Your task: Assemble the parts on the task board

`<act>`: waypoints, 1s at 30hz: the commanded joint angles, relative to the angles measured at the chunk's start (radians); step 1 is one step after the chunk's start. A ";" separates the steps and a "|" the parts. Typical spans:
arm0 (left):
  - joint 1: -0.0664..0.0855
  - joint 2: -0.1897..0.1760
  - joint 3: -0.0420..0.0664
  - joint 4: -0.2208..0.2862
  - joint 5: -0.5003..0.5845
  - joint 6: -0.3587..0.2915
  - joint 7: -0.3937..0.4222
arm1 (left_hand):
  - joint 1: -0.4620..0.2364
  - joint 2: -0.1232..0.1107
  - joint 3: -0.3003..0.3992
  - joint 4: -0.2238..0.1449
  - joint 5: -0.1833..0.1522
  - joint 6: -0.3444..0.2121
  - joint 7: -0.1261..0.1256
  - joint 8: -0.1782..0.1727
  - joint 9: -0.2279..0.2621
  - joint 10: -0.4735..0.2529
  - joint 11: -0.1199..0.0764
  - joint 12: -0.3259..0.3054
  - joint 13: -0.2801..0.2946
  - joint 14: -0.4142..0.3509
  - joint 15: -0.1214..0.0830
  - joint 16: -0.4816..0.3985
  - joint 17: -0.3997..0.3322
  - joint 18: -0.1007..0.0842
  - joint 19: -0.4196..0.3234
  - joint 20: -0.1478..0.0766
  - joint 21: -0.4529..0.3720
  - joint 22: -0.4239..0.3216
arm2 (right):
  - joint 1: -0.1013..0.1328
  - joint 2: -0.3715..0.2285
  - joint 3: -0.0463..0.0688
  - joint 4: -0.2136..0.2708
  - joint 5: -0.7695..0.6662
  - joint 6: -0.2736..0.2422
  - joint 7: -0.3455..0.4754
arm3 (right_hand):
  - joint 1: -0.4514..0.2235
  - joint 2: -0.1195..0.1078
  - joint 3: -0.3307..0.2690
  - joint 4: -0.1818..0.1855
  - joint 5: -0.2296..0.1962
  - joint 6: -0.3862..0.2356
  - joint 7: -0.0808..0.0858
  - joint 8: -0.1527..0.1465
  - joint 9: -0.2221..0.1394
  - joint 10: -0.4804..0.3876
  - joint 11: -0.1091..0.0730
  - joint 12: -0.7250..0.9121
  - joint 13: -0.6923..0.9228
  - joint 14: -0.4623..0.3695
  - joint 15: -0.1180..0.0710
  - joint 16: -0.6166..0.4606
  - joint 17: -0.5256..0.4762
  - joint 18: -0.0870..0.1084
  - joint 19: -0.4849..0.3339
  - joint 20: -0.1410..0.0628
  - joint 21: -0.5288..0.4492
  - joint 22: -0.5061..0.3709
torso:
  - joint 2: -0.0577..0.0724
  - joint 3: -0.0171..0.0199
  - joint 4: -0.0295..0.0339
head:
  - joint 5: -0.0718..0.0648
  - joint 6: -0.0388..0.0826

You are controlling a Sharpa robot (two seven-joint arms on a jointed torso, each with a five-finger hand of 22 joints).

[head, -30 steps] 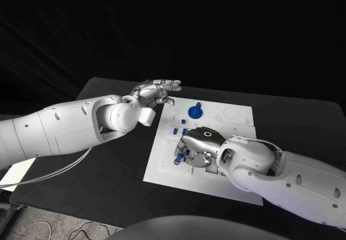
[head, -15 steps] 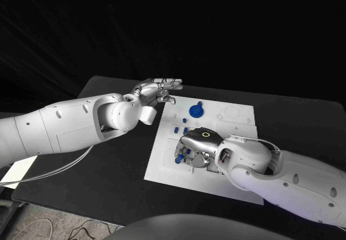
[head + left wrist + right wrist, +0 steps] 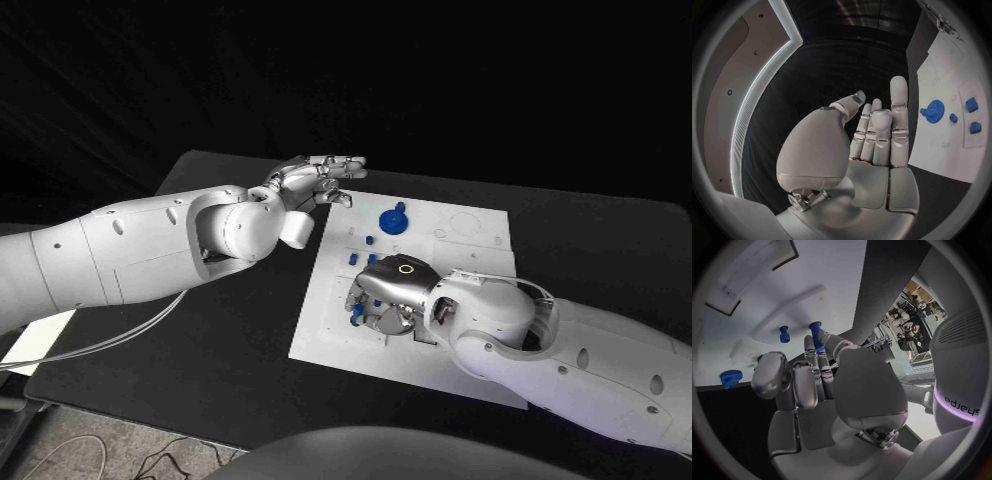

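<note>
The place reads as a robotics lab or test cell. A black table [image 3: 216, 330] stands against black drapery, and on it lies a white task board [image 3: 325, 330] with cut-out recesses and small blue parts [image 3: 392, 221], a bench-test fixture and no household object. The left wrist view shows a curved wall panel edged with a light strip [image 3: 754, 95]. A cable [image 3: 101, 345] hangs off the table's edge. Cluttered equipment [image 3: 907, 315] stands in the background of the right wrist view.
</note>
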 commanded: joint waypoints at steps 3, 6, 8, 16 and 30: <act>0.001 0.000 0.001 0.003 -0.003 0.016 0.004 | 0.000 0.005 -0.007 -0.001 0.000 -0.006 -0.002 0.003 0.000 -0.006 -0.002 0.005 -0.001 -0.007 0.003 0.005 -0.001 0.009 -0.004 0.002 -0.004 -0.001 | -0.003 0.000 -0.005 -0.006 -0.025 -0.003 -0.003 | -0.032 -0.043 -0.041 -0.001 0.020 -0.067 -0.004 -0.003 -0.012 -0.100 0.013 0.001 0.000 0.031 0.010 -0.013 -0.020 0.020 -0.013 0.018 -0.028 -0.039 | -0.001 0.0005 0.0004 | 0.001 0.001; 0.001 0.000 0.001 0.003 -0.003 0.015 0.004 | 0.000 0.005 -0.007 -0.001 0.000 -0.006 -0.002 0.003 0.000 -0.006 -0.002 0.005 -0.001 -0.007 0.003 0.005 -0.001 0.009 -0.004 0.002 -0.004 -0.001 | -0.003 -0.001 -0.005 -0.004 -0.023 -0.026 0.005 | -0.043 -0.046 -0.079 0.002 0.030 -0.090 -0.005 -0.003 -0.012 -0.125 0.016 0.009 0.002 0.031 0.013 -0.014 -0.022 0.023 -0.016 0.022 -0.038 -0.052 | -0.001 0.0008 0.0000 | 0.001 0.002; 0.001 0.000 0.001 0.003 -0.003 0.015 0.003 | 0.000 0.005 -0.008 -0.002 0.000 -0.008 -0.002 0.005 0.000 -0.009 -0.001 0.007 -0.001 -0.007 0.003 0.006 -0.001 0.009 -0.004 0.003 -0.004 -0.001 | -0.003 -0.005 -0.005 0.001 -0.025 -0.049 0.012 | -0.053 -0.051 -0.113 0.005 0.041 -0.095 -0.004 -0.001 -0.010 -0.118 0.014 0.024 0.004 0.031 0.010 -0.015 -0.024 0.024 -0.017 0.022 -0.043 -0.058 | -0.001 0.0014 -0.0006 | 0.000 0.003; 0.001 -0.001 0.001 0.001 -0.003 0.013 0.002 | -0.001 0.005 -0.010 -0.002 0.000 -0.011 -0.001 0.006 0.000 -0.013 0.000 0.010 -0.001 -0.007 0.004 0.007 -0.002 0.009 -0.004 0.003 -0.004 -0.001 | 0.001 -0.054 -0.005 0.039 -0.024 -0.129 0.036 | -0.068 -0.043 -0.346 0.055 0.066 -0.099 -0.008 0.000 -0.008 -0.133 0.010 0.053 0.003 0.031 0.007 -0.020 -0.032 0.024 -0.012 0.016 -0.049 -0.065 | -0.003 0.0017 -0.0030 | -0.012 0.007; 0.000 -0.001 -0.003 -0.001 -0.003 0.015 0.004 | -0.001 0.005 -0.010 -0.002 0.000 -0.011 -0.001 0.006 0.000 -0.013 0.000 0.010 -0.001 -0.007 0.004 0.007 -0.002 0.009 -0.004 0.003 -0.004 -0.001 | 0.054 -0.386 0.019 0.185 0.300 -0.331 -0.037 | -0.067 0.003 -0.500 0.164 0.118 -0.091 0.012 0.007 -0.005 0.074 -0.009 0.173 0.043 0.052 -0.007 0.028 0.046 0.006 0.029 0.006 0.018 0.030 | -0.017 0.0020 -0.0366 | -0.089 0.059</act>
